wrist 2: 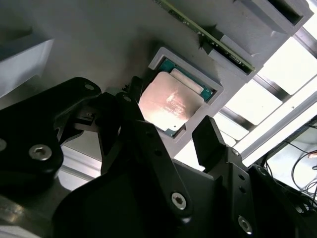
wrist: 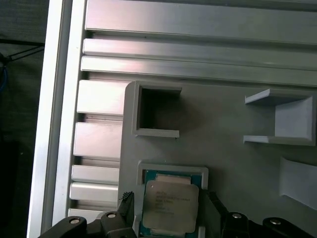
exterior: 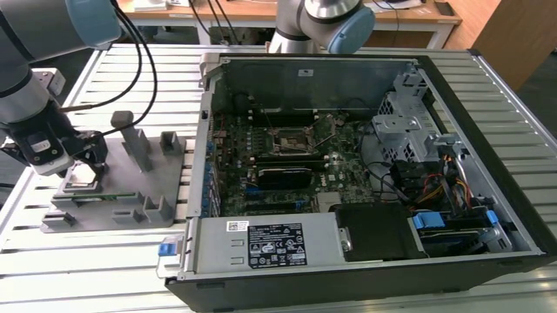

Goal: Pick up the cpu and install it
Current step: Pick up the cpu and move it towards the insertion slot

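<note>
Your end effector point(wrist 2: 168, 119) hangs wide over the cpu point(wrist 2: 171, 103), fingers point(wrist 2: 204, 138) flanking opposite edges; the grey fixture point(wrist: 223, 134) cradles it flat, so a square grip looks possible.

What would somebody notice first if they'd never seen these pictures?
Probably the big open computer case on the exterior view's right, full of boards and wires. Then the shiny cpu, lying in a pocket of the grey fixture, with the gripper open on either side of it.
</note>
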Motion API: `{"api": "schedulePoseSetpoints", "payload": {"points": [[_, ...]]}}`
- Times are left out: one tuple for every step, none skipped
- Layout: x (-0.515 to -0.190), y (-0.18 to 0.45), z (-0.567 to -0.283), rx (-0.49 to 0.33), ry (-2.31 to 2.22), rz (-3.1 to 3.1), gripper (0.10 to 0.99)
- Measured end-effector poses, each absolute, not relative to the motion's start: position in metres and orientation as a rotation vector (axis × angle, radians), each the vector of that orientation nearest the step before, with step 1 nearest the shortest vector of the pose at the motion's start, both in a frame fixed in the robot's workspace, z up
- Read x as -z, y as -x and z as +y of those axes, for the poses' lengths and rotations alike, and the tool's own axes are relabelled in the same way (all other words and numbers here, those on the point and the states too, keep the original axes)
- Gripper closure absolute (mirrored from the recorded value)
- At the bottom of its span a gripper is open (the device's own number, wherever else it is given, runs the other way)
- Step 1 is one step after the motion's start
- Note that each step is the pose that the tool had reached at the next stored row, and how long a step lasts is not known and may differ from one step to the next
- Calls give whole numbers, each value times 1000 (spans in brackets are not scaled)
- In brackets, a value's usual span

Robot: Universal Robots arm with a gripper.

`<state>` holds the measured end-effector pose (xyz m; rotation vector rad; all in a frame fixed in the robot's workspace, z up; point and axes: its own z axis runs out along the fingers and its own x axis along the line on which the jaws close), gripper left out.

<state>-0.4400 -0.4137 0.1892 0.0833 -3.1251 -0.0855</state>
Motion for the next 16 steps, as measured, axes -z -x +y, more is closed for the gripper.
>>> {"api": "schedulePoseSetpoints", "payload": {"points": [[-188, 440, -414, 86, -83, -3125, 408], [-188, 440, -414, 86, -83, -3125, 408], [-187, 440, -414, 86, -83, -3125, 408], [-186, 440, -414, 85, -83, -3125, 408], [-185, 440, -414, 85, -83, -3125, 408], [-185, 440, -414, 85, -83, -3125, 408], [-185, 440, -414, 85, -83, -3125, 424], [-185, 440, -414, 85, -83, -3125, 486], [-185, 440, -414, 85, -83, -3125, 486], [-185, 440, -414, 85, -85, -3125, 549], [-185, 440, -414, 85, -88, -3125, 553], [-185, 440, -414, 85, -91, -3125, 553], [-185, 440, -414, 85, -91, -3125, 553], [-185, 440, -414, 85, -91, -3125, 553], [-185, 440, -414, 86, -91, -3125, 553], [-185, 440, -414, 86, -91, -3125, 553]]}}
